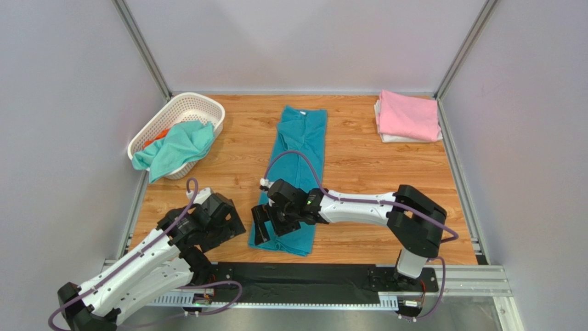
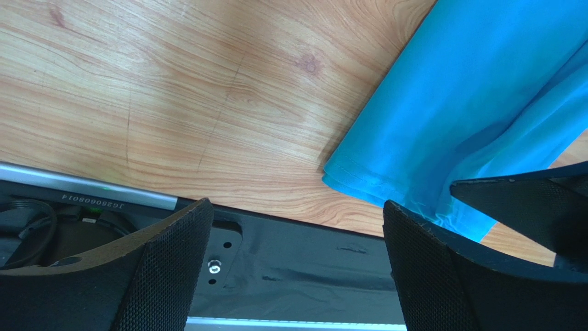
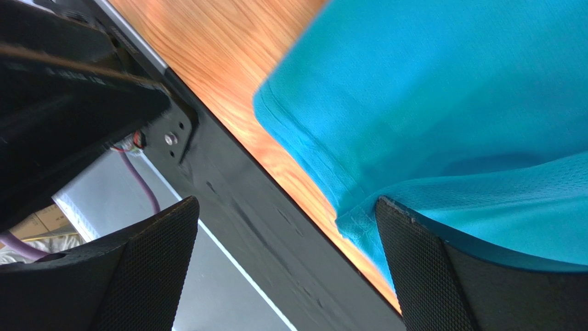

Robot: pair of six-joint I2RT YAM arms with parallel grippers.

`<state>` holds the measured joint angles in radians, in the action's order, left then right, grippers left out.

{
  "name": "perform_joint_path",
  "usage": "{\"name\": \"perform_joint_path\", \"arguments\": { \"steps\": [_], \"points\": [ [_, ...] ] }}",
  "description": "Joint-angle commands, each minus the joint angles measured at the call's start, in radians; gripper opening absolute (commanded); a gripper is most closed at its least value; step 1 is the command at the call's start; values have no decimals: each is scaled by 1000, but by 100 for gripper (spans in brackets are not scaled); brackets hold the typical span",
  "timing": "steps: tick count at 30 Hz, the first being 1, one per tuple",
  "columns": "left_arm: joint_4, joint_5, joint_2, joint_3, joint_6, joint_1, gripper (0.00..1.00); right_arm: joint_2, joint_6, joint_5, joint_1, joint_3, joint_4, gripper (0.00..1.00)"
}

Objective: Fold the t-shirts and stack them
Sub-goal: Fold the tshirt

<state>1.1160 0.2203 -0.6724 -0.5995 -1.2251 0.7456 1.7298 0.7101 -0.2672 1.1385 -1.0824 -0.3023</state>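
The left gripper (image 2: 297,210) hung with fingers spread on nothing, just left of the teal-blue t-shirt (image 1: 301,138), a long folded strip lying along the middle of the worktop (image 1: 359,172). At its near left corner the right gripper (image 3: 284,210) gaped too, one finger (image 3: 428,276) touching the hem.

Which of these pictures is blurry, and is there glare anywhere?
Top external: evenly lit and sharp, no glare. Left wrist: crisp grain on the wooden tabletop. Right wrist: the wood is smeared and bright, though the teal-blue t-shirt shows sharp weave low down.
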Motion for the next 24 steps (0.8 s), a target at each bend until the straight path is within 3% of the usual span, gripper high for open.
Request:
{"name": "perform_joint_path", "arguments": {
  "steps": [1, 9, 18, 24],
  "points": [
    [103, 31, -12, -37, -13, -3, 100, 27, -24, -33, 7, -57, 51, 100],
    [62, 7, -23, -25, -2, -3, 100, -102, -63, 63, 12, -25, -81, 100],
    [-125, -133, -102, 50, 58, -2, 100, -249, -89, 117, 17, 102, -208, 100],
    [-229, -190, -160, 116, 78, -2, 88, -305, -142, 160, 35, 196, -261, 96]
  ]
}}
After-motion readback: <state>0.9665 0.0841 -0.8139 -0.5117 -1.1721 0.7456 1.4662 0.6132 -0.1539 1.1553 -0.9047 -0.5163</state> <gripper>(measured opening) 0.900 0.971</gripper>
